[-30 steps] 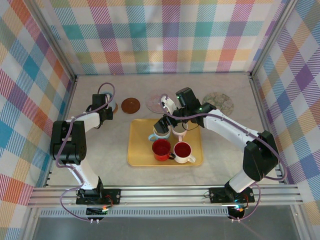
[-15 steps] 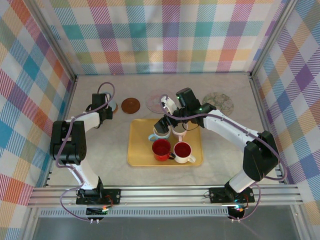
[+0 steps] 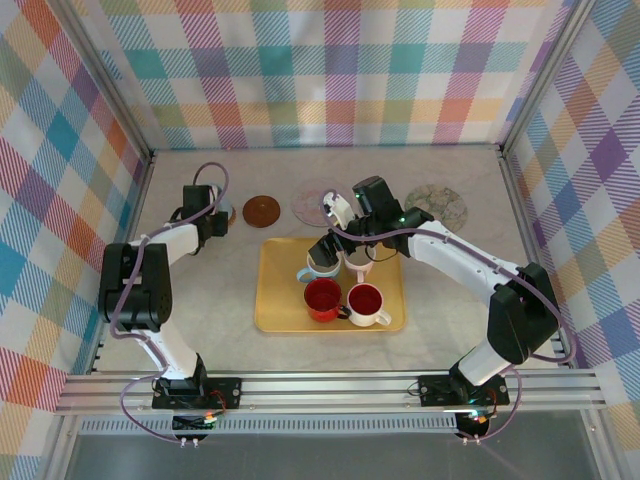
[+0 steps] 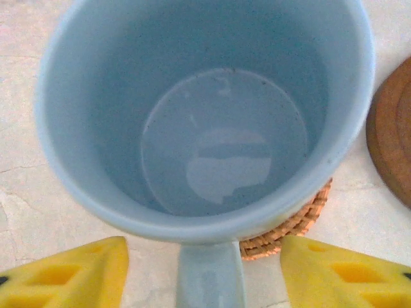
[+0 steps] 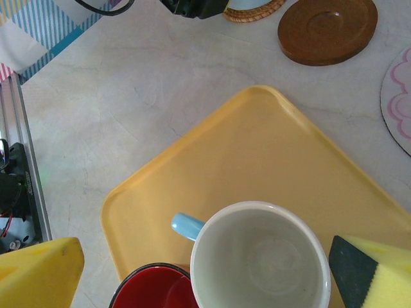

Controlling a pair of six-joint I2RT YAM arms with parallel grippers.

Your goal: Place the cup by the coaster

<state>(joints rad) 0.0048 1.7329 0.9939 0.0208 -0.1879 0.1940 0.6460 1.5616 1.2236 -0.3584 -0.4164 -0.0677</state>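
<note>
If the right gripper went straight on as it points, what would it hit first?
Probably the white cup on the yellow tray, which sits between the open fingers of the right gripper; depth is unclear.

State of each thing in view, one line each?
blue cup: upright, empty, on the woven coaster
left gripper: open, clear of the blue cup
white cup: upright, empty, on the yellow tray
right gripper: open, over the white cup
brown coaster: bare
</note>
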